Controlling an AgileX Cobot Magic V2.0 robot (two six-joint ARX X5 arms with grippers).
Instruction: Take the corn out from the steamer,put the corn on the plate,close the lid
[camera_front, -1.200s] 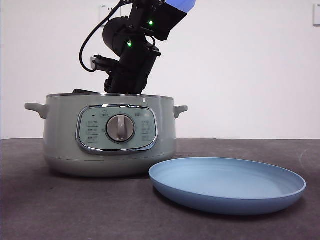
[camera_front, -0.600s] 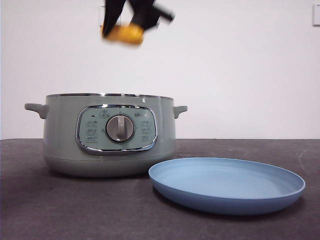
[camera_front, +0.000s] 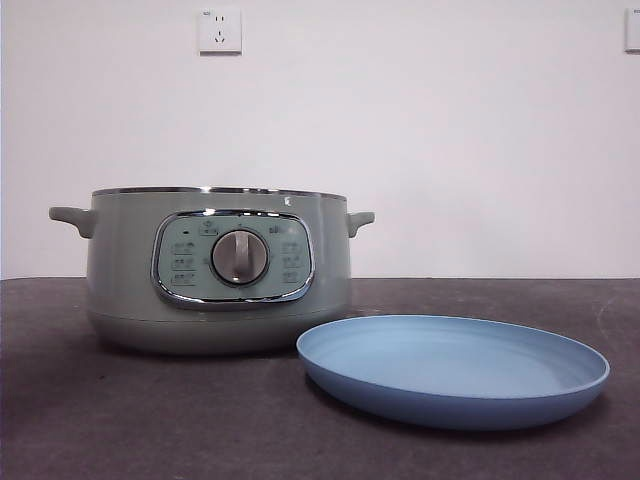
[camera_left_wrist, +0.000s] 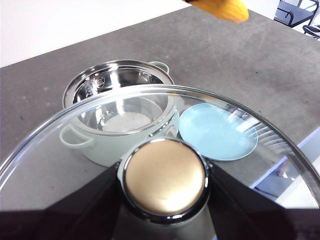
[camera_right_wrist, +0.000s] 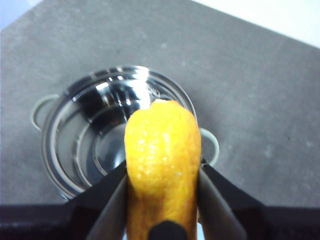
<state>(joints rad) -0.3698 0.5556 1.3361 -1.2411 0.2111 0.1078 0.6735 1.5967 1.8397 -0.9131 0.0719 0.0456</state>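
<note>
The sage-green steamer (camera_front: 218, 268) stands open on the table, its steel bowl empty in both wrist views (camera_left_wrist: 120, 100) (camera_right_wrist: 110, 135). The light-blue plate (camera_front: 455, 368) lies empty beside it, also in the left wrist view (camera_left_wrist: 217, 131). My right gripper (camera_right_wrist: 162, 200) is shut on the yellow corn (camera_right_wrist: 161, 165), held high above the pot; the corn's tip shows in the left wrist view (camera_left_wrist: 222, 7). My left gripper (camera_left_wrist: 165, 200) is shut on the knob (camera_left_wrist: 165, 177) of the glass lid (camera_left_wrist: 75, 125), held high above the table. Neither gripper shows in the front view.
The dark grey table (camera_front: 80, 420) runs to a front edge near the plate (camera_left_wrist: 280, 160). A white wall with a socket (camera_front: 220, 30) stands behind. Chairs (camera_left_wrist: 300, 15) stand off the table.
The right gripper rose out of the steamer with the corn and left the front view through the top. The steamer and plate have not moved.
</note>
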